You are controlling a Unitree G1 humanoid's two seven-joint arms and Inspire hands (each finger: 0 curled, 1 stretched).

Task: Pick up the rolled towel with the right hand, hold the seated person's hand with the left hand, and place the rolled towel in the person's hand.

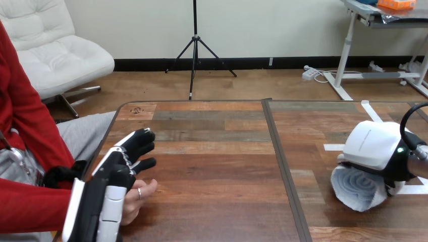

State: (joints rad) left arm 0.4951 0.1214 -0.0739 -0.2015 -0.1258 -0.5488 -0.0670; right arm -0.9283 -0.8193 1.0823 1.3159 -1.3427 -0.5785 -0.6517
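The right robot hand sits over the rolled towel by the right edge of the counter. Its white-shelled back covers the roll's top and its fingers reach down at the far side, spread and not yet grasping the roll. The towel's spiral end faces the counter's front edge; whether the roll rests on the wood or is just clear of it cannot be told. At the counter's front left corner the left robot hand lies released, fingers stretched forward, over the person's hand, whose fingers show from under it on the wood.
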